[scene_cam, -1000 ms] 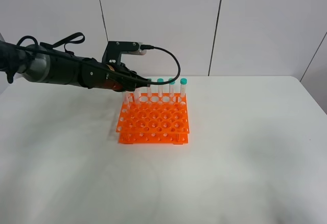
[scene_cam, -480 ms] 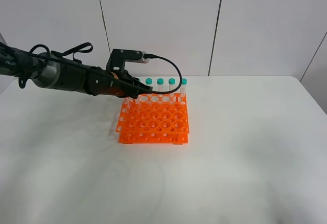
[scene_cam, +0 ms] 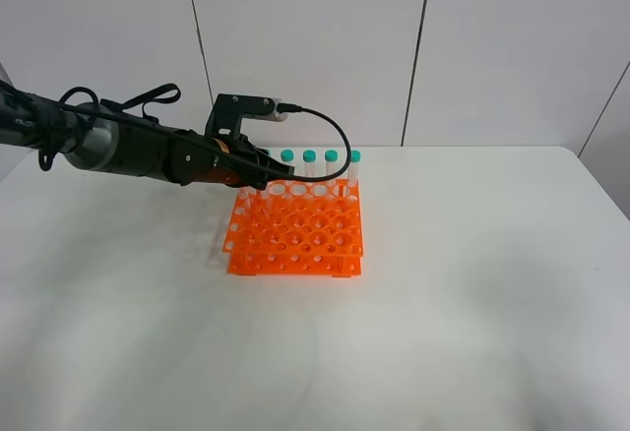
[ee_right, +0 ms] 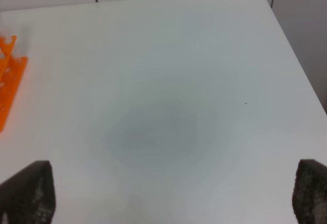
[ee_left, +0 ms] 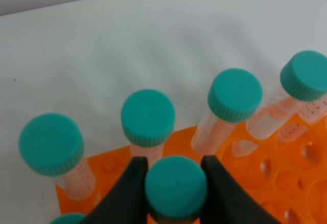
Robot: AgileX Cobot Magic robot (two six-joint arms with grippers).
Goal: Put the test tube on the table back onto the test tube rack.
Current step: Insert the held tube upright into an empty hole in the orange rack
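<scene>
From the left of the high view the left arm reaches toward the middle, its left gripper (scene_cam: 258,168) over the back left corner of the test tube rack (scene_cam: 295,235), which stands on the table (scene_cam: 443,303) at centre frame. In the left wrist view the black fingers (ee_left: 130,180) pinch the teal cap of the test tube (ee_left: 176,187), upright over the rack. Behind it stand capped tubes (ee_left: 148,117) in a row. In the right wrist view the right gripper (ee_right: 173,198) is spread wide above bare tabletop.
</scene>
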